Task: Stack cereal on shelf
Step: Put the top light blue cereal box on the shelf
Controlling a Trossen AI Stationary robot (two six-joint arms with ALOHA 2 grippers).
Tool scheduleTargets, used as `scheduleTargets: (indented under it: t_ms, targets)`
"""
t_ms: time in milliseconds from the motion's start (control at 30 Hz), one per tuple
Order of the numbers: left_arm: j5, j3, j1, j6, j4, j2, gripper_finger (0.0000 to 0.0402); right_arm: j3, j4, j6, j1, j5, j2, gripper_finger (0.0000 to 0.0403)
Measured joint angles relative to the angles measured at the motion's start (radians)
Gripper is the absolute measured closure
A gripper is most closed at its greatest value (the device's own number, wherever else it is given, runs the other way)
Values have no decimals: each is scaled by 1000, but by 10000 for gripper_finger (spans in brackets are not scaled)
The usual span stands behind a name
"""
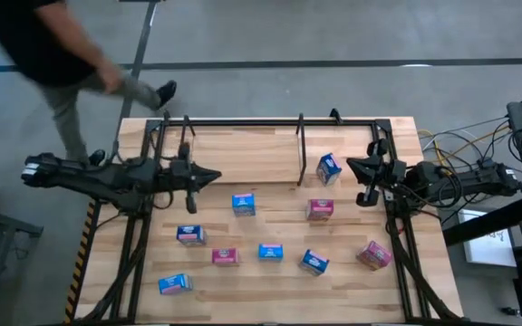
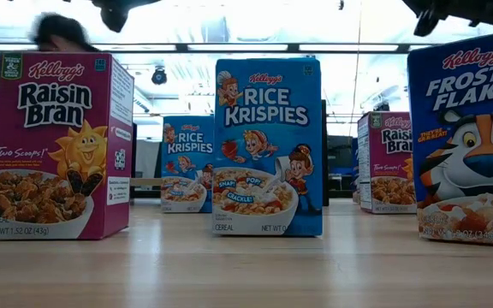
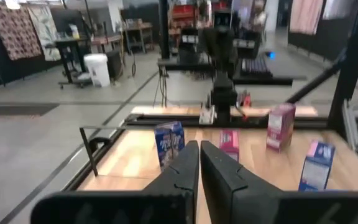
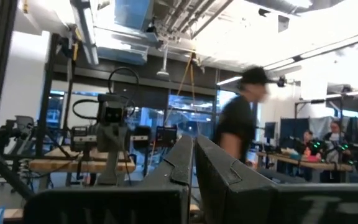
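Several small cereal boxes, blue and pink, stand scattered on the wooden table, among them a blue one (image 1: pixel 243 204), a pink one (image 1: pixel 320 209) and a blue one (image 1: pixel 175 283) near the front left. One blue box (image 1: pixel 329 168) stands at the back, beside a divider (image 1: pixel 300 149) of the black rod shelf (image 1: pixel 270 121) along the far edge. My left gripper (image 1: pixel 214 177) is shut and empty above the table's left side; it also shows in the left wrist view (image 3: pixel 199 158). My right gripper (image 1: pixel 352 165) is shut and empty at the right, also showing in the right wrist view (image 4: pixel 193 146).
A person (image 1: pixel 62 54) walks past the table's far left corner. Slanted black arm-support frames (image 1: pixel 130 244) (image 1: pixel 410 254) run along both table sides. In the low view a pink Raisin Bran box (image 2: pixel 58 145), a blue Rice Krispies box (image 2: pixel 268 145) and a Frosted Flakes box (image 2: pixel 469 137) stand close.
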Motion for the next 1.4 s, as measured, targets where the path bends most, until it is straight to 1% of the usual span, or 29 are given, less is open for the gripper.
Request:
scheduleTargets:
  t_ms: [233,433,600,767,933,1033,1100,1267,1400]
  targets:
    - [0,84,0,1,-90,124,401,31,82,-1,1,-19,122,394]
    - [0,126,0,18,-117,205,401,103,64,14,0,-65,227,394]
    - [0,164,0,21,-165,261,401,177,67,-16,0,-68,289,394]
    - [1,205,0,3,-246,308,401,202,26,-44,0,-68,299,394]
    - [5,253,0,-4,-336,354,395,202,9,-28,0,-67,278,394]
    - [49,299,0,-26,-425,392,372,201,-11,-26,0,-66,264,394]
    - [76,336,0,-51,-473,423,348,201,-19,-26,0,-59,260,394]
    - [93,416,0,-99,-598,516,270,201,-27,-26,0,-59,257,394]
    - [106,462,0,-113,-666,592,208,201,-28,-26,0,-56,257,394]
